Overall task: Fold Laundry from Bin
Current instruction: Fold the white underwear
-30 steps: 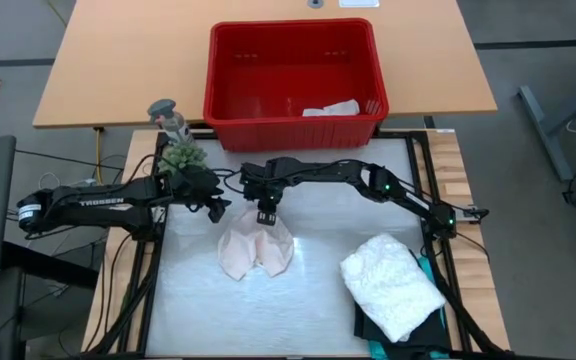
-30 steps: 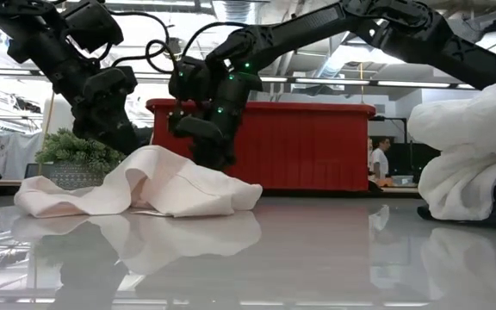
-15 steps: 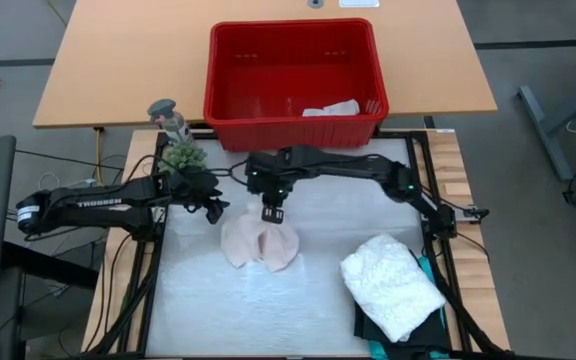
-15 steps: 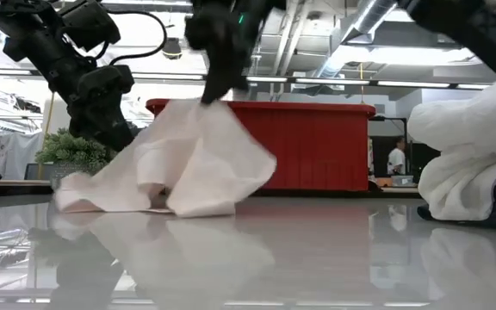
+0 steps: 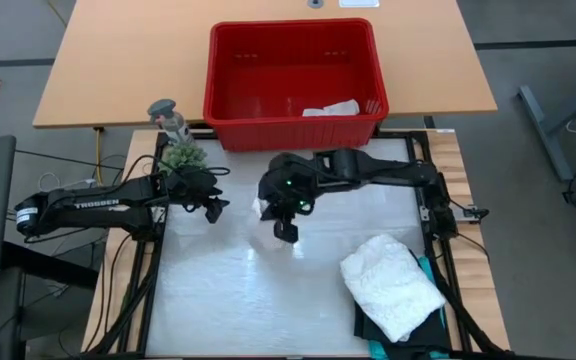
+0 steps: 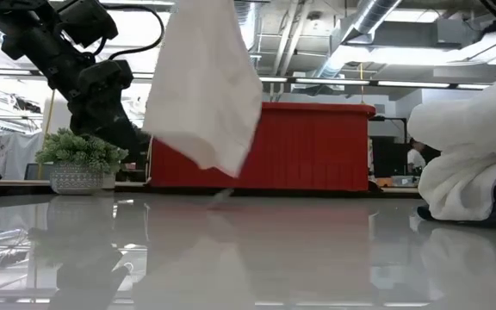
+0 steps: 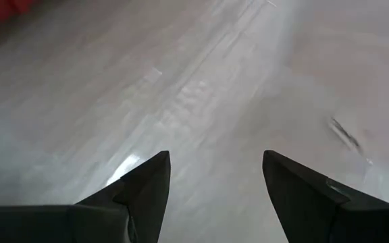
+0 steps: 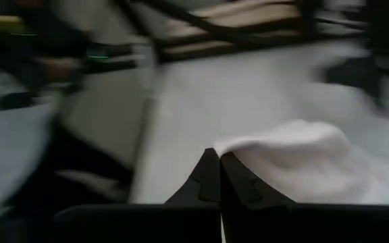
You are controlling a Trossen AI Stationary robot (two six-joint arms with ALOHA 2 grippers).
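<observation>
A: End effector status, right arm: the right end effector (image 5: 285,231) is pinching shut on the small white cloth (image 6: 203,86) and is holding it clear of the counter (image 5: 218,310), above the counter's middle.

B: Confirmed. The low view is showing that cloth hanging free in front of the bin (image 5: 293,72), with its lowest edge off the surface. The right wrist view is showing the closed fingertips (image 8: 215,169) with pale fabric (image 8: 309,162) bunching just beside them.

A: Left arm status: the left end effector (image 5: 214,210) is hovering at 9 o'clock from the right one, near the counter's left edge, with its fingers (image 7: 140,185) standing apart and gripping nothing.

B: Remaining items: the bin is sitting at 12 o'clock, beyond the counter, with a white piece (image 5: 330,108) lying inside against its near wall. The large white lacy top (image 5: 391,284) is lying folded at 4 o'clock, resting on a black garment (image 5: 378,332), with a teal edge (image 5: 428,270) showing beside it. A small potted plant (image 5: 181,155) is standing at 10 o'clock.
</observation>
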